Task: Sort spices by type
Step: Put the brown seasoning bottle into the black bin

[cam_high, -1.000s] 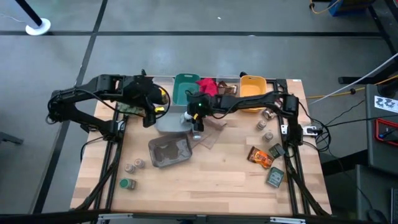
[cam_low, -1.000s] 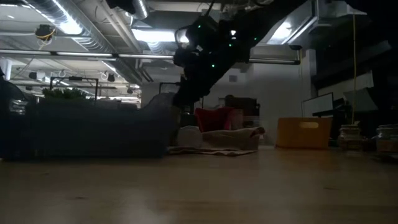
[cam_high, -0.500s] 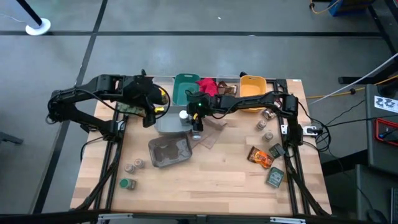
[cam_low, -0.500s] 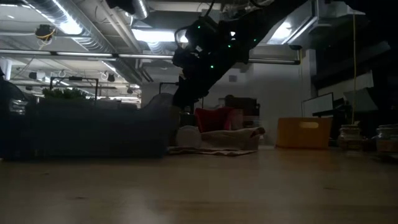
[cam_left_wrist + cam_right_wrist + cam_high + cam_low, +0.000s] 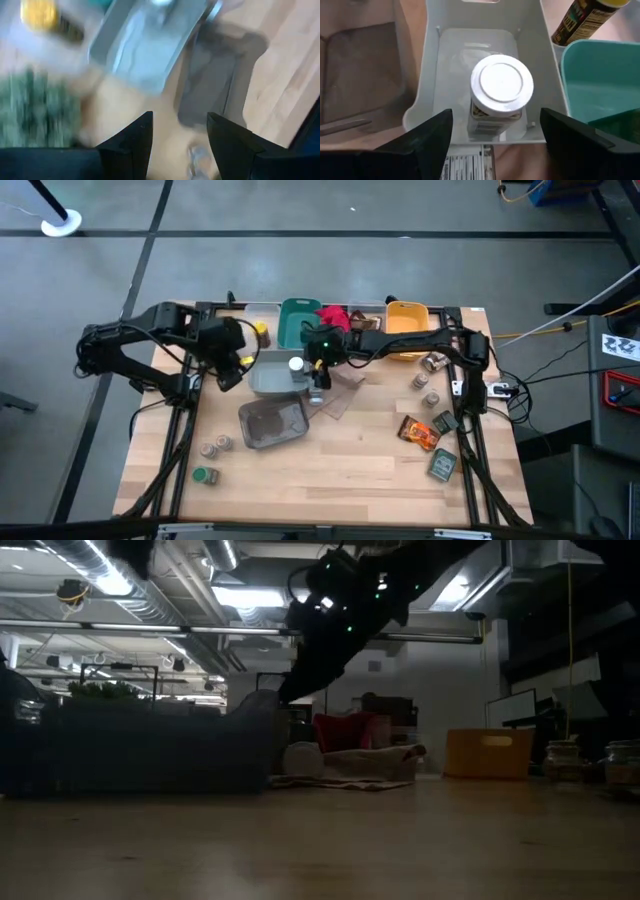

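we find the right pincer [image 5: 495, 131] spread wide above the white-lidded jar [image 5: 502, 85] upright in the grey bin [image 5: 418, 105] near the bench's far edge, so we judge a straight lift clear best; the left pincer [image 5: 177, 131] hangs part-open, empty.

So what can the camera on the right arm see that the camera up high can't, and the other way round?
Only the right wrist view shows the label on the yellow-capped bottle and the white-lidded jar's side. Only the high view shows both arms, the yellow bin, the packets and the jars left on the table. Both show that jar standing in the grey bin beside the teal bin, with the right gripper open above.
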Robot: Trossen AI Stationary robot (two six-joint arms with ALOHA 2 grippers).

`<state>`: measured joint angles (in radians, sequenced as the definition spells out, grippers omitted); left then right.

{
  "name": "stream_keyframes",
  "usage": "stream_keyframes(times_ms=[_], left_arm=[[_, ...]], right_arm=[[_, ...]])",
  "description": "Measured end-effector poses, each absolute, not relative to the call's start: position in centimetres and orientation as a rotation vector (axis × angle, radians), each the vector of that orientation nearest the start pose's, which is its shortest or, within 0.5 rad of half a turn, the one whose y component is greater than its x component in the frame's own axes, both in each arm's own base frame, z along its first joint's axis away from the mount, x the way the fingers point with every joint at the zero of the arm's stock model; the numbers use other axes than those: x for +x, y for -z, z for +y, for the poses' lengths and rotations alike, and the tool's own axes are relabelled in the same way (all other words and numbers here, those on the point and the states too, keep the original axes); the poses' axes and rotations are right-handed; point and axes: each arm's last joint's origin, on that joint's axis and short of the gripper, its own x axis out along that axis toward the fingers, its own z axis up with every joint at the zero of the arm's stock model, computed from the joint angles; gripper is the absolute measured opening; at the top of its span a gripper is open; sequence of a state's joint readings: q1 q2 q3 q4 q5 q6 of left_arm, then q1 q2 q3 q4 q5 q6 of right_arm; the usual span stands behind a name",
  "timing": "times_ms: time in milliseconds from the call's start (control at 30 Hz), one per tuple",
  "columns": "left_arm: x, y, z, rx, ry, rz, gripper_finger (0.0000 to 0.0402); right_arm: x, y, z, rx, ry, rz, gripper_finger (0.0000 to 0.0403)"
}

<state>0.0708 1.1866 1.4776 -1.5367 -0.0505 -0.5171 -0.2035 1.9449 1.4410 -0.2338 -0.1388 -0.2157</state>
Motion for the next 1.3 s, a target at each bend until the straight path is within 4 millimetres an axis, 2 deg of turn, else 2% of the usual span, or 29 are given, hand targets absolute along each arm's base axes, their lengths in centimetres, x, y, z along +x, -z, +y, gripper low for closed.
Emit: stream_keyframes(times_ms=[267, 467, 633, 933, 1300], left_arm=[[16.8, -37.7, -0.9, -0.548, -0.450, 1.237, 0.0169], [16.8, -33.9, -3.1, -0.599, -0.518, 1.370, 0.0169], [16.7, -30.3, -4.9, -0.676, -0.502, 1.487, 0.0169], [17.0, -25.1, -7.5, -0.761, -0.456, 1.480, 0.0169], [16.2, -21.4, -9.2, -0.836, -0.489, 1.472, 0.0168]], right_arm=[[40.8, -26.0, -8.0, -0.096, -0.007, 0.649, 0.0300], [39.0, -28.9, -7.6, -0.102, -0.004, 0.621, 0.0301], [37.4, -30.7, -7.3, -0.101, -0.004, 0.623, 0.0301], [36.4, -31.4, -7.1, -0.094, -0.008, 0.656, 0.0301], [36.2, -31.1, -7.0, -0.089, -0.012, 0.684, 0.0301]])
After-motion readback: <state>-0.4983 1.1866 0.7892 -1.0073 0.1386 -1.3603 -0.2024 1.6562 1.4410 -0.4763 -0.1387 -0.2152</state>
